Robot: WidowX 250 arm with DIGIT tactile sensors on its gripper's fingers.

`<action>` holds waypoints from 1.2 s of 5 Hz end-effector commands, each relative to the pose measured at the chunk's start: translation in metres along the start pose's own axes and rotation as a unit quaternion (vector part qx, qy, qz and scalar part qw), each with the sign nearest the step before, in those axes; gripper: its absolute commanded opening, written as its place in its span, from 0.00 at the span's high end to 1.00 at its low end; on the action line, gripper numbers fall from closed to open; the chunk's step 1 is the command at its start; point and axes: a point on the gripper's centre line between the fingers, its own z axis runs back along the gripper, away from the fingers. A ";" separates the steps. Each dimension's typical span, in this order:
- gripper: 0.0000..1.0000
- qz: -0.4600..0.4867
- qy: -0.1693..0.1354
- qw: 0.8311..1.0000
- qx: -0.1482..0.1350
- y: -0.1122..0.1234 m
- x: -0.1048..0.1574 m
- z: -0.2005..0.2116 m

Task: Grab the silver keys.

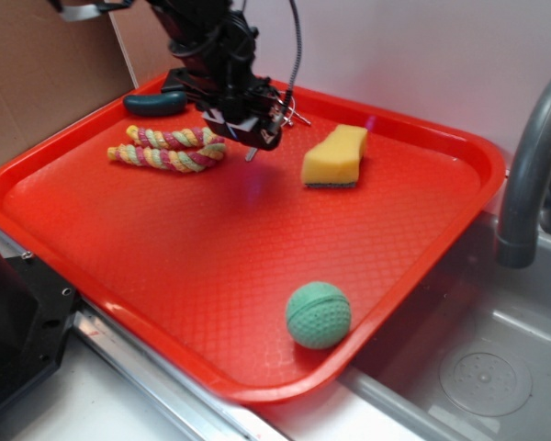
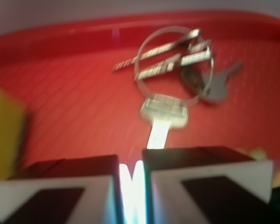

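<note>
Evidently the end effector (image 2: pixel 133 179) grips one blade of the silver keys (image 2: pixel 177 65); no legible writing.

Shiny metal keys (image 2: pixel 177 60); glossy red plastic tray (image 1: pixel 165 239) with fine diamond texture; porous yellow sponge (image 1: pixel 335 156); twisted cloth rope (image 1: pixel 170 149); matt ribbed green ball (image 1: pixel 319 314).

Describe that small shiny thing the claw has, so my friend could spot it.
Start at the big red tray and go to its far edge, between the braided rope toy and the yellow sponge. There the black claw pinches the silver keys by one blade. They are the only metal thing there: flat keys on a thin ring.
</note>
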 end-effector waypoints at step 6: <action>0.00 -0.014 -0.040 0.998 0.049 0.044 0.064 -0.050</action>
